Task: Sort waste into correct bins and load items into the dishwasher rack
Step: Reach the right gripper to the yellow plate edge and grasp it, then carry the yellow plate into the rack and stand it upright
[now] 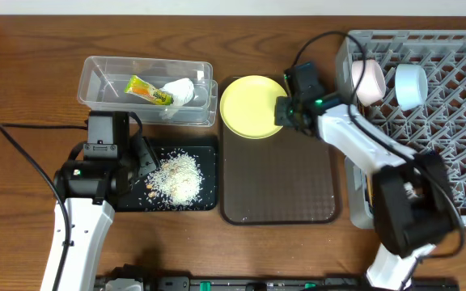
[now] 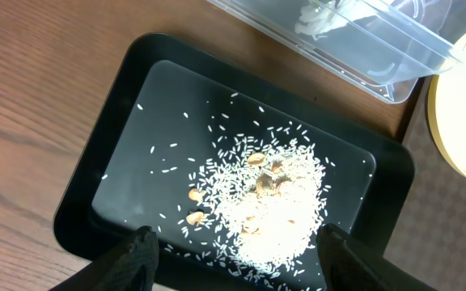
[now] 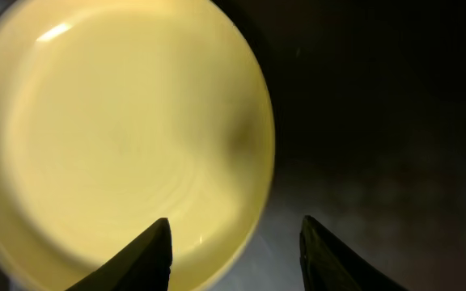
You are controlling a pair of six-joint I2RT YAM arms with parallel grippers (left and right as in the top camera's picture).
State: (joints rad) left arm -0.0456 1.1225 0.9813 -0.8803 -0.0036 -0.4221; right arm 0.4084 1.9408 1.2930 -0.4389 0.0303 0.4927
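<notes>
Right gripper (image 3: 235,225) fingers apart, straddling plate (image 3: 120,137) rim; advise seating rim deep between them before closing.

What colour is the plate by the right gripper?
Plain pale yellow plate, no pattern; shows best in the right wrist view.

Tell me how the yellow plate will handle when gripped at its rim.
The pale-yellow plate looks rigid, so it should lift without bending. Its glossy surface shows glare, so the rim may slip in the right hand. Held at one edge, it will likely tilt.
</notes>
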